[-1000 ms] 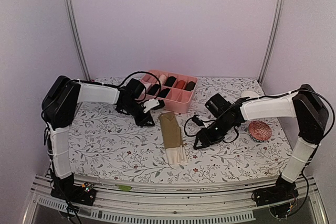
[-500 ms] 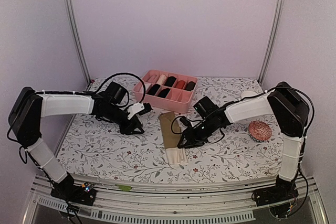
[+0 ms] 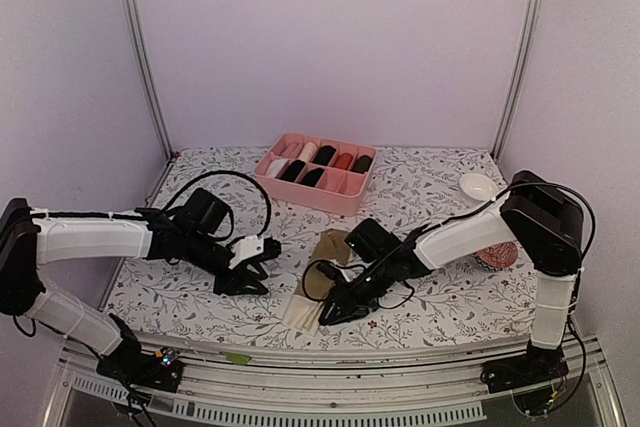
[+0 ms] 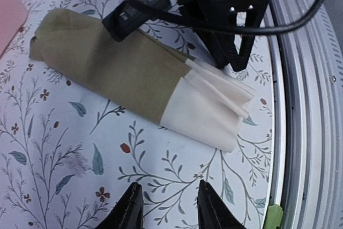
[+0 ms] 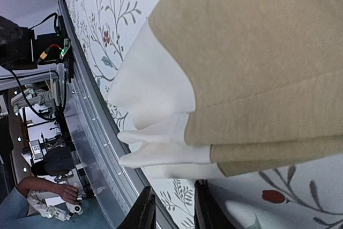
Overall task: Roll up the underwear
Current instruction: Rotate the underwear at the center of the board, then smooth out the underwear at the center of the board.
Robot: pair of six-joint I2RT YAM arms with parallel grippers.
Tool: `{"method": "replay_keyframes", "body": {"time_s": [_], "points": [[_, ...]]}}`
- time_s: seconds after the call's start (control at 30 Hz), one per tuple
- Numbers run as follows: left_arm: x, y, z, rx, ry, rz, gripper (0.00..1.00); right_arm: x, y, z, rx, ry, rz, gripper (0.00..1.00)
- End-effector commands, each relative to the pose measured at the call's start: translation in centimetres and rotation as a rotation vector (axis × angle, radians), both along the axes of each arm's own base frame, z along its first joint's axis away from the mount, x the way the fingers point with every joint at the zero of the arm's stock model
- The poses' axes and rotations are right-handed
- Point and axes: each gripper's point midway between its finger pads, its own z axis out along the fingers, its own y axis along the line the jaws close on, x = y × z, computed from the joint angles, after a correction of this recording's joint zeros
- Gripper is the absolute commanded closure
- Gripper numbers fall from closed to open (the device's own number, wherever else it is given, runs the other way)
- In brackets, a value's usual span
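Two claws, one strip of cloth: the olive-brown underwear [image 3: 325, 252] lies folded into a long narrow band, slanting across the flowered table [image 3: 190, 312], its cream waistband end [image 4: 209, 105] nearest the front rail [image 3: 400, 362]. The right claw [image 5: 174, 210] is down low at that cream end, fingers parted only narrowly, bare table between them, nothing gripped. From the left wrist view its tips stand just beside the band's corner; touching or not, I cannot tell. The left claw [image 4: 167, 210] hovers on the other side of the strip with a middling gap, empty. By my reading the folding is done and the roll itself is not yet begun: this is the lining-up at the starting end. The next move calls for getting a finger onto or under the cream edge and turning it over onto the olive part, keeping the layers stacked, since they fan apart at the tip. Room is tight toward the rail, which runs close by the cream end. The open run is the other way, up the strip toward the pink box [image 3: 345, 202], close by the far tip.
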Motion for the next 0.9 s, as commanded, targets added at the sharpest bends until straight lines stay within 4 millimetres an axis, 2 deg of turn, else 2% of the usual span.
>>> {"method": "replay_keyframes", "body": {"time_s": [0.0,0.1,0.17,0.33,0.47,0.57,0.63,0.73,0.87], "points": [[-3.0,-0.9,1.0,-0.081,-0.041,-0.128,0.64,-0.9,-3.3,-1.1,-0.14,0.007,-0.072,0.67],[-4.9,-0.9,1.0,-0.106,-0.09,-0.213,0.64,-0.6,-3.8,0.5,-0.143,-0.03,-0.09,0.64],[-5.8,-0.8,0.7,-0.1,-0.14,-0.267,0.64,-0.1,-3.4,1.9,-0.119,-0.059,-0.102,0.63],[-5.8,-1.2,-0.4,-0.067,-0.224,-0.322,0.65,2.5,0.3,5.1,-0.035,-0.125,-0.098,0.63],[-4.7,-1.3,-0.2,-0.041,-0.212,-0.283,0.67,4.9,4.1,6.7,0.022,-0.16,-0.066,0.63],[-4.2,-0.9,0.7,-0.051,-0.209,-0.249,0.67,5.5,5.8,5.9,0.034,-0.151,-0.029,0.63],[-3.8,-0.4,1.0,-0.049,-0.18,-0.224,0.67,5.0,6.0,4.2,0.022,-0.109,0.0,0.63],[-3.0,0.2,2.0,-0.048,-0.165,-0.199,0.67,3.5,5.3,2.7,0.03,-0.053,0.029,0.64],[-3.4,0.4,2.5,-0.065,-0.222,-0.247,0.67,1.3,3.3,0.3,0.023,0.028,0.038,0.66]]}}
